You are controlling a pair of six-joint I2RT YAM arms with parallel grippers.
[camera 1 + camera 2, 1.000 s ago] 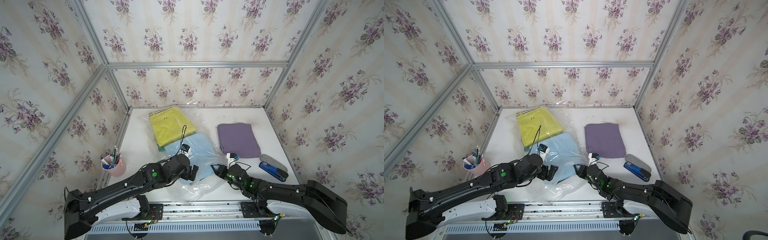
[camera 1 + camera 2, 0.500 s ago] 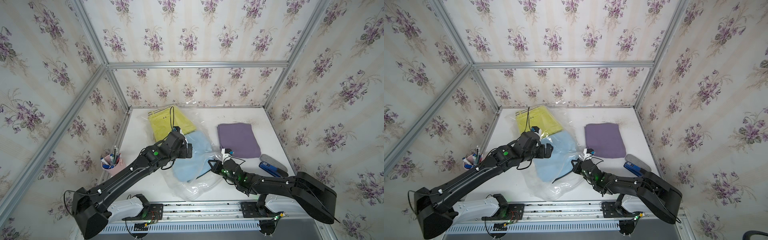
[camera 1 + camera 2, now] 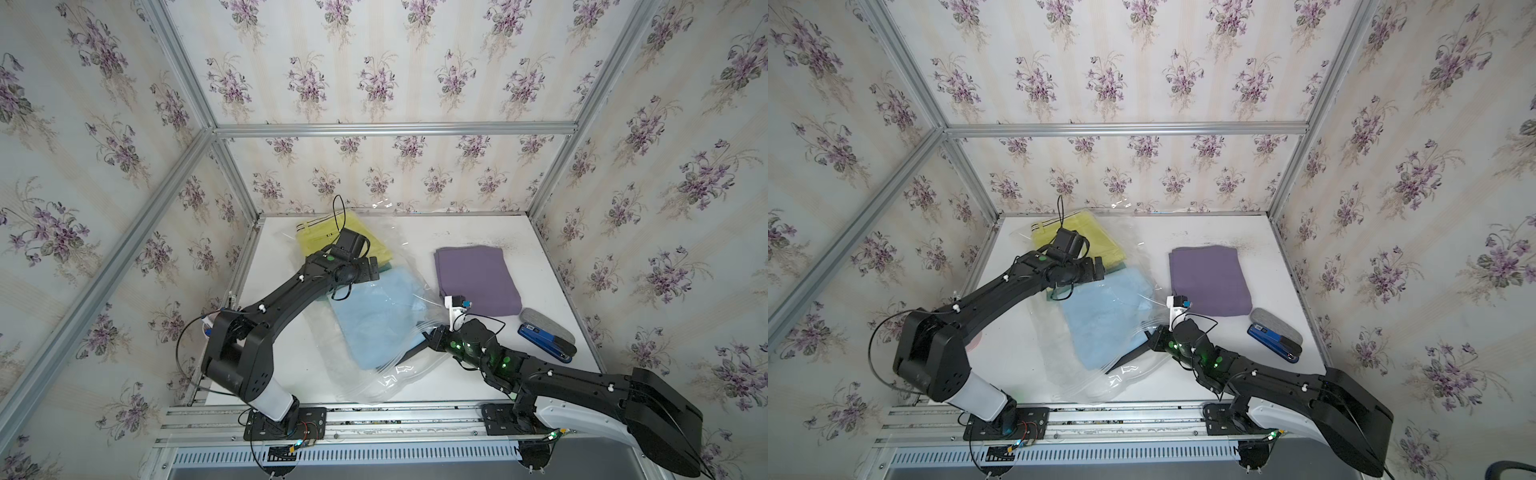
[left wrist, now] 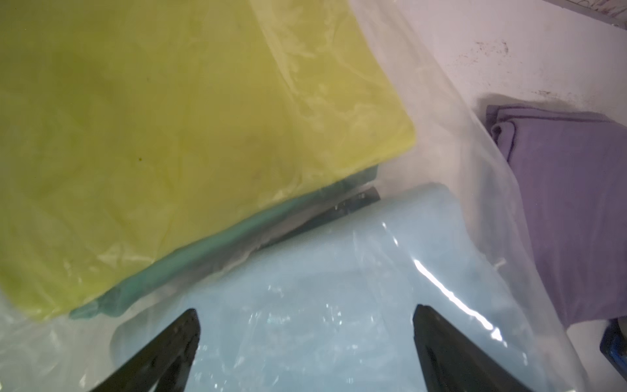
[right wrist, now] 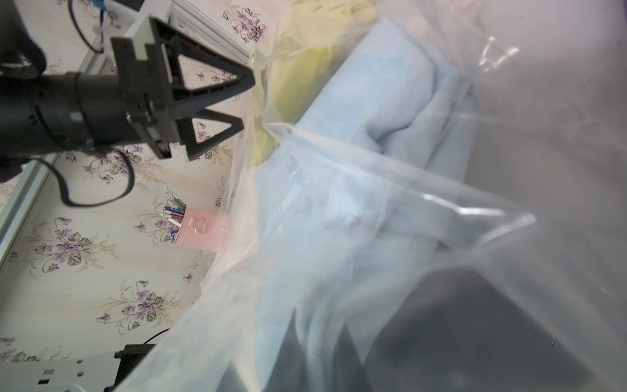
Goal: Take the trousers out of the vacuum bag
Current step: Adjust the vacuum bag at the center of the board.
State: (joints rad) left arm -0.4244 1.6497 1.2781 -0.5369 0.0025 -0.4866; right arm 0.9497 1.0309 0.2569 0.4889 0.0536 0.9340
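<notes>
Light blue trousers are lying inside the vacuum bag near the centre of the tabletop. Yellow-green trousers are sitting at 11 o'clock over a teal pair, and purple trousers are already lying outside at 2 o'clock. The right gripper, half spread a second ago, is now pressing together at the blue pair's 5 o'clock edge; whether on cloth or film is unclear. The left gripper, spread wide, has been reaching out toward the yellow-green pair, so a pull-out is probably beginning.
</notes>
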